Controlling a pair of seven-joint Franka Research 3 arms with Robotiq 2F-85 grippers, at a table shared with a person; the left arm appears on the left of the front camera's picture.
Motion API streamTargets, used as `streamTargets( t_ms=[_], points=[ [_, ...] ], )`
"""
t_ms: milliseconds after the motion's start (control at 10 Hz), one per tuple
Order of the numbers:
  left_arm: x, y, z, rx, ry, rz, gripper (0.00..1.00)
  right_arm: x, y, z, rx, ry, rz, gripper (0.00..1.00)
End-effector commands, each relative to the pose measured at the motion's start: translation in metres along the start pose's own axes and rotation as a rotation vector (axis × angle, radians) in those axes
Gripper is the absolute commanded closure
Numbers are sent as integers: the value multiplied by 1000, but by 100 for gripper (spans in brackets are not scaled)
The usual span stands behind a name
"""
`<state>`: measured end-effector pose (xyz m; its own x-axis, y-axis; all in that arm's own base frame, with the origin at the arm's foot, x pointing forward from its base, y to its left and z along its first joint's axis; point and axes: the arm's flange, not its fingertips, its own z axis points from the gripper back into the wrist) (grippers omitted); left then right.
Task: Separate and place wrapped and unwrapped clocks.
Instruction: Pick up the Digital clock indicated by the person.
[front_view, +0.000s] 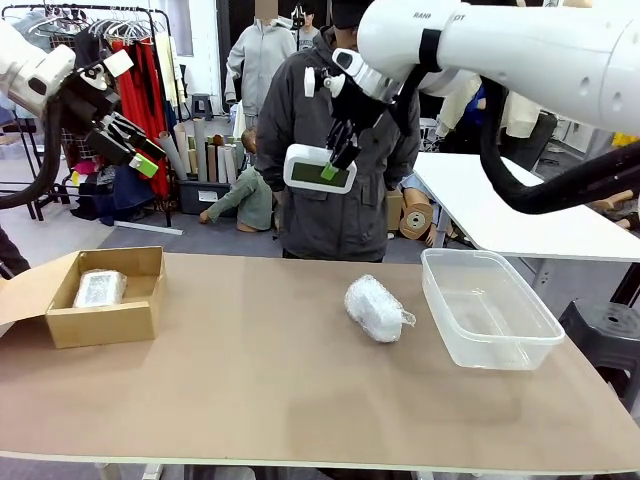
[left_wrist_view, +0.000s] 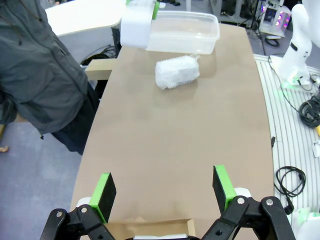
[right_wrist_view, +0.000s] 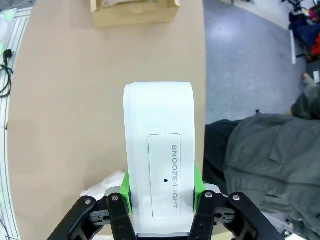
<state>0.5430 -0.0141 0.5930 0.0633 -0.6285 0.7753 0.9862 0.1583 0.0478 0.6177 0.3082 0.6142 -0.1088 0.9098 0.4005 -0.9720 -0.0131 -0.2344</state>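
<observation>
Front view, with both wrist views. The right gripper (front_view: 335, 160) is clamped on the bare white clock (front_view: 318, 168), held in the air above the far side of the table (front_view: 250, 400), in front of the person's grey jacket (front_view: 330, 215). The dark screen faces the front camera and one green pad lies across it. In the right wrist view the pads press both sides of the white body, and the face turned to that camera reads "SNOOZE/LIGHT".

The left gripper (front_view: 140, 152) hangs raised at the left, above the cardboard box (front_view: 100, 325). Its jaws stand wide apart and hold nothing – the left wrist view shows bare tabletop between the two green pads.

One bubble-wrapped clock (front_view: 100, 288) lies inside the cardboard box, near the table's left end. The second bubble-wrapped clock (front_view: 373, 307) lies on the tabletop right of centre, just beside the clear plastic tub (front_view: 470, 350) yet not touching it. The tub stands near the table's right edge, and the held clock hovers to its left, nearer the person – well apart from the box
</observation>
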Motion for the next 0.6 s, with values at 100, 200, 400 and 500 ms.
streamTargets(
  t_ms=[100, 200, 400, 500],
  points=[
    [0, -2, 1, -3, -2, -11, 0, 0, 4, 9, -44, -47, -16, 100],
    [0, -2, 1, -3, -2, -11, 0, 1, 2, 9, -46, -51, -15, 100],
    [0, -2, 1, -3, -2, -11, 0, 2, -2, 9, -34, -19, -3, 100],
    [0, -2, 1, -3, -2, -11, 0, 2, -2, 9, -34, -19, -3, 100]
  ],
)
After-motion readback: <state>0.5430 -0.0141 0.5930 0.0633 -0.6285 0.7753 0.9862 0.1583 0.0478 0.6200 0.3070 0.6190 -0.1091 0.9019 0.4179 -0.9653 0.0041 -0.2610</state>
